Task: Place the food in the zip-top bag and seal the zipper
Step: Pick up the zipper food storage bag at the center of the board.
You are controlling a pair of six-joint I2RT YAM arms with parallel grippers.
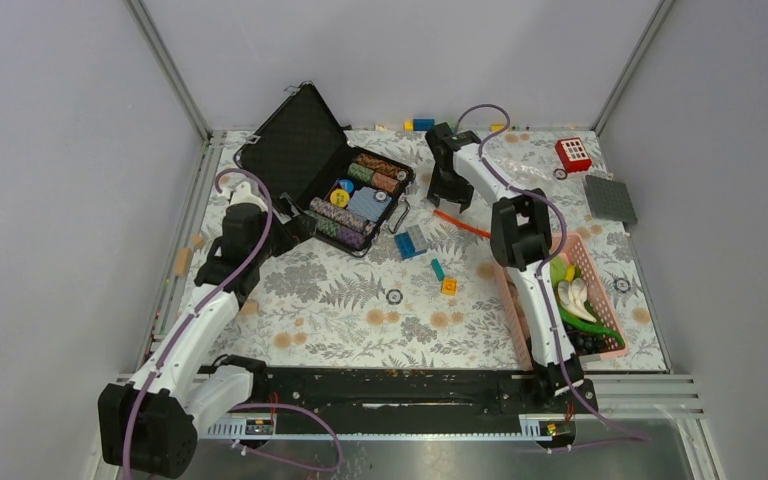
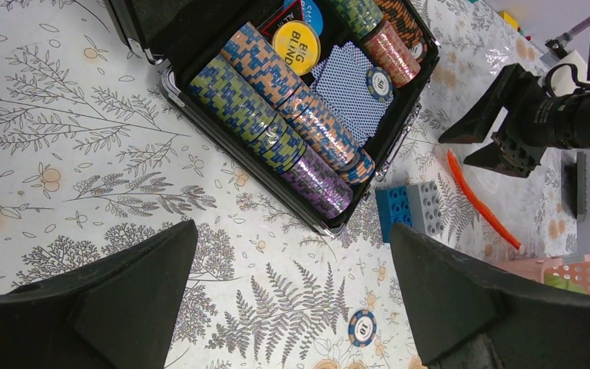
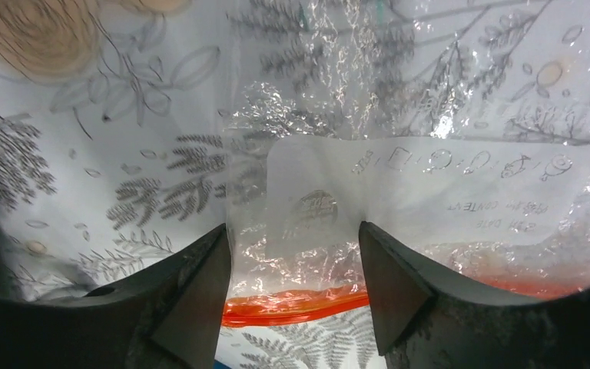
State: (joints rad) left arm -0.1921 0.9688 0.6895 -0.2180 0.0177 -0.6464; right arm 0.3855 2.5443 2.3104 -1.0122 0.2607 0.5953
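Note:
The zip-top bag (image 1: 522, 170) lies flat at the far middle of the table, its orange-red zipper (image 1: 463, 223) towards me. My right gripper (image 1: 448, 195) is open, low over the bag's mouth. In the right wrist view the right gripper (image 3: 293, 231) has a finger on each side of a stretch of the zipper (image 3: 292, 304), below the white label (image 3: 430, 184). The slider is not in view. The food (image 1: 575, 300) lies in the pink basket (image 1: 600, 262) at the right: yellow, white and green pieces. My left gripper (image 1: 298, 225) is open and empty, and shows over the cloth in its wrist view (image 2: 293, 231).
An open black case of poker chips (image 1: 340, 185) stands at the far left, in front of the left gripper. Blue and grey bricks (image 1: 412, 240), small loose bricks (image 1: 449, 286) and a loose chip (image 1: 394, 296) lie mid-table. A red piece (image 1: 573, 153) and a grey baseplate (image 1: 610, 198) are at the far right.

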